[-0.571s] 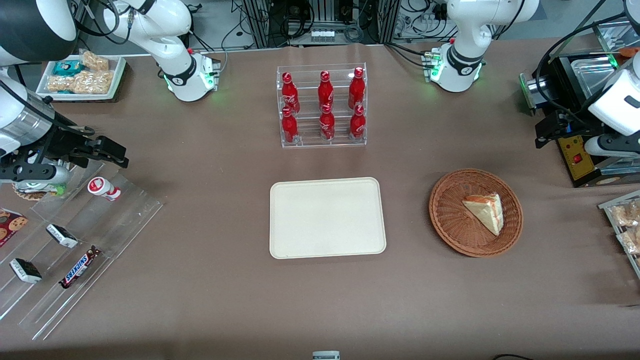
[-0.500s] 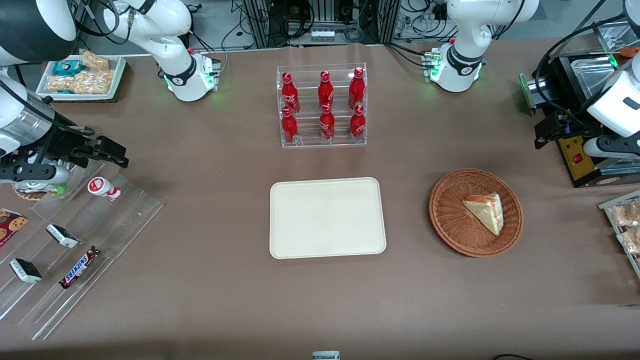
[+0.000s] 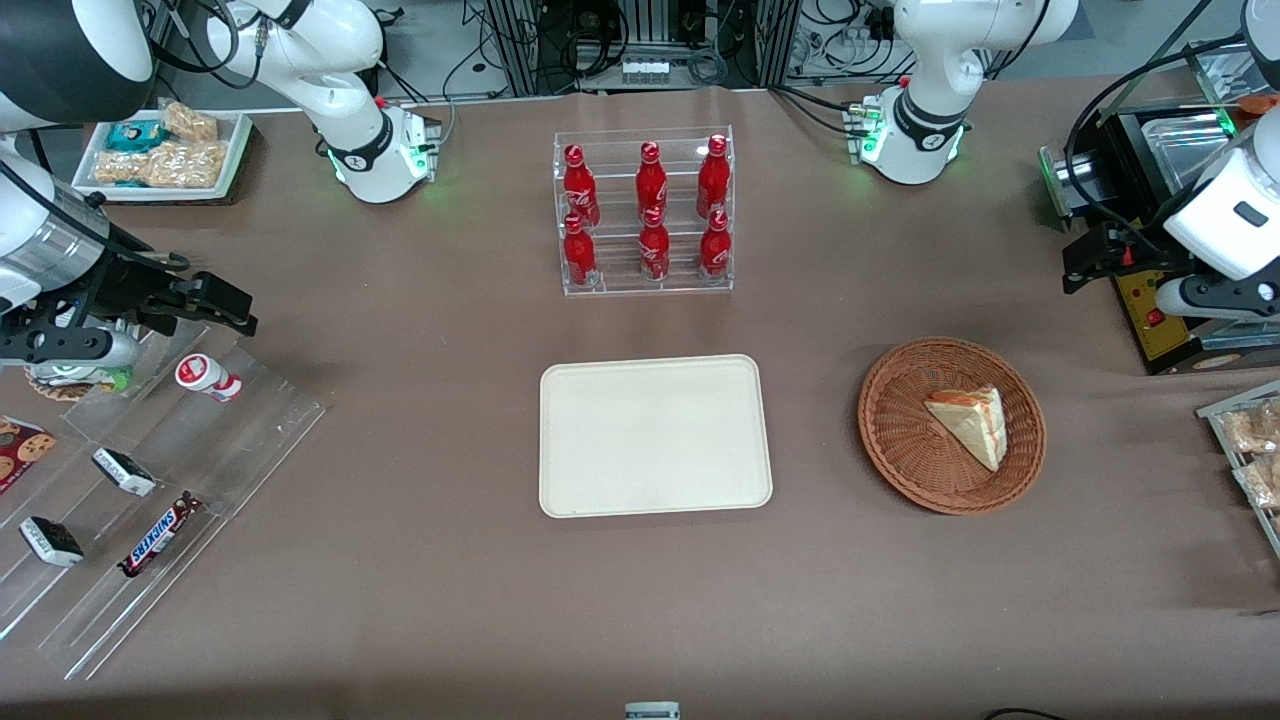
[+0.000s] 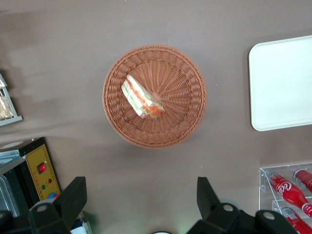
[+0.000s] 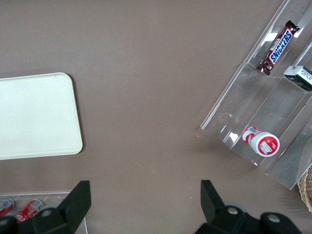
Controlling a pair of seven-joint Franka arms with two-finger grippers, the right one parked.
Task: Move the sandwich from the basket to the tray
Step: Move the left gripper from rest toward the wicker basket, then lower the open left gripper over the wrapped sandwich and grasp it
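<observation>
The sandwich (image 3: pixel 968 425), a pale wedge with red-orange and green filling, lies in the round brown wicker basket (image 3: pixel 893 445). The cream-white tray (image 3: pixel 655 435) sits flat beside the basket, toward the parked arm's end, with nothing on it. My left gripper (image 3: pixel 1085 262) hangs above the table, farther from the front camera than the basket and toward the working arm's end. In the left wrist view the gripper (image 4: pixel 140 195) is open, its black fingers (image 4: pixel 73 195) wide apart over bare tablecloth. There the sandwich (image 4: pixel 141 97), basket (image 4: pixel 180 122) and tray (image 4: pixel 282 83) all show well below.
A clear rack of red cola bottles (image 3: pixel 645 212) stands farther from the front camera than the tray. A black box with a yellow panel (image 3: pixel 1160 315) sits near the gripper. Bagged pastries (image 3: pixel 1250 450) lie at the working arm's table edge. Acrylic snack racks (image 3: pixel 150 480) fill the parked arm's end.
My left gripper has hardly moved. The sandwich, basket and tray have not moved.
</observation>
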